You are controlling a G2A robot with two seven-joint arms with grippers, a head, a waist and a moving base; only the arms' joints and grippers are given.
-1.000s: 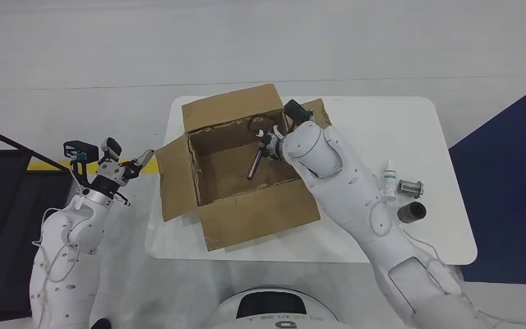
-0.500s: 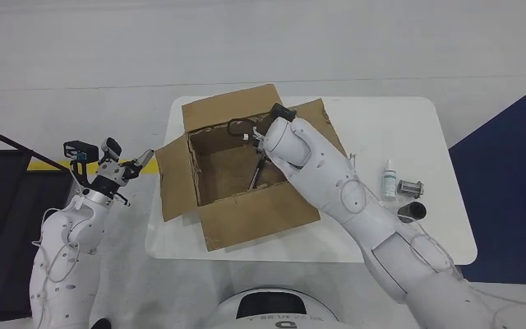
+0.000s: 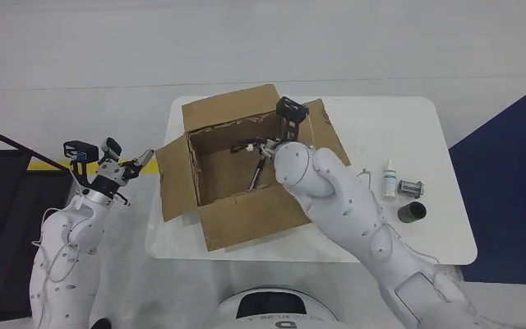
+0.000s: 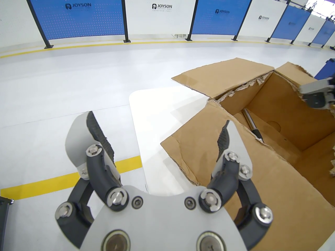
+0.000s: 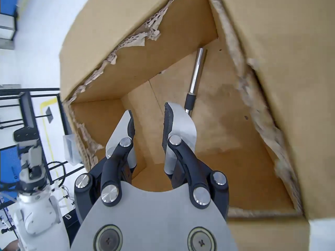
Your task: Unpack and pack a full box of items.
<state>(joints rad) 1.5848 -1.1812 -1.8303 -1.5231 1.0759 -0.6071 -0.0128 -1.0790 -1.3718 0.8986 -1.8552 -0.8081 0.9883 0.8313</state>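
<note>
Jaws on the left gripper (image 4: 159, 129) are spread wide, while those on the right gripper (image 5: 148, 121) are parted by a narrower gap; nothing is held or touched by either pair. The left half of the white table (image 3: 444, 148) is taken up by the cardboard box (image 3: 255, 215). Its flaps are folded outward, presumably so that the inside can be reached from above, and one flap is hung out past the table's left edge. The right arm is bent over the box from the side of the right-hand flap. Its gripper is set low within the opening and pointed at the box floor, a pose judged to follow the setting down of an item inside. The left gripper is held off the table, beyond its left edge and just beside the overhanging flap, apparently so that the opening is left free for the other arm. One item is seen in the box: a metal rod with a black grip (image 5: 196, 71), laid flat on the floor near the right-hand wall, just ahead of the right gripper's fingertips but apart from them. Three smaller things are laid near the table's right edge, well apart from the box, and are taken to be unpacked already: a small white bottle (image 3: 389, 179), a dark cylinder (image 3: 411, 212) and a silver cylinder (image 3: 410, 188).
</note>
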